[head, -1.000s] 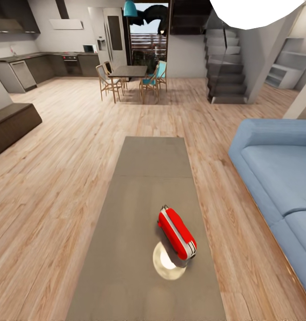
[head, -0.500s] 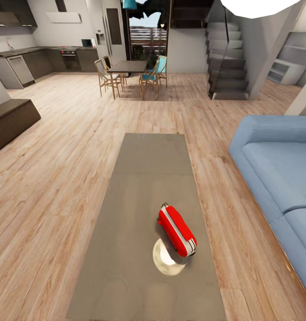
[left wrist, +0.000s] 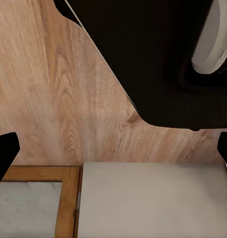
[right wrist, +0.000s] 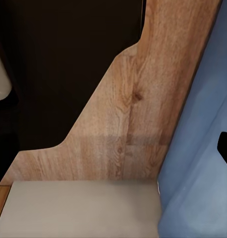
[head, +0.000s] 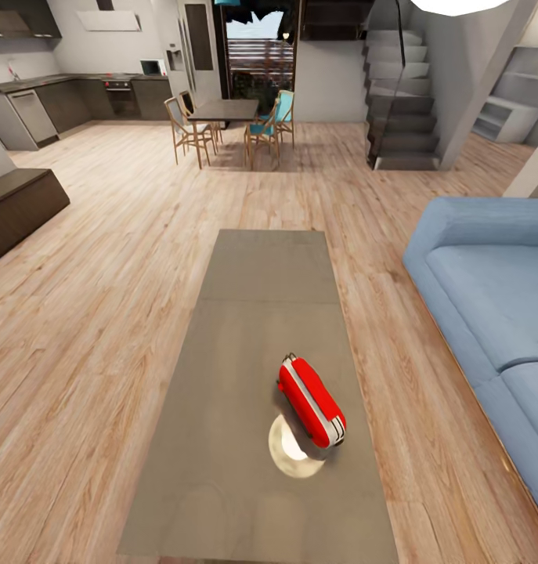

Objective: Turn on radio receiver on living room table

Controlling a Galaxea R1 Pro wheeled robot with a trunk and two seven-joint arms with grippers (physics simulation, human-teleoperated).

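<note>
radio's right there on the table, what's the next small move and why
Probably bring the right arm up and forward over the table toward the radio. The radio lies on the near half of the tabletop, toward the sofa side, with nothing around it. In the wrist views both arms are low, facing floor and the table's edge, so an arm has to rise first.

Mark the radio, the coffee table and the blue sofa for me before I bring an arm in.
radio receiver (head: 311, 401), head view, on its red body near the white trim band.
table (head: 245, 329), head view, on bare grey-brown top just past the seam.
sofa (head: 488, 290), head view, on the blue seat cushion.
</note>
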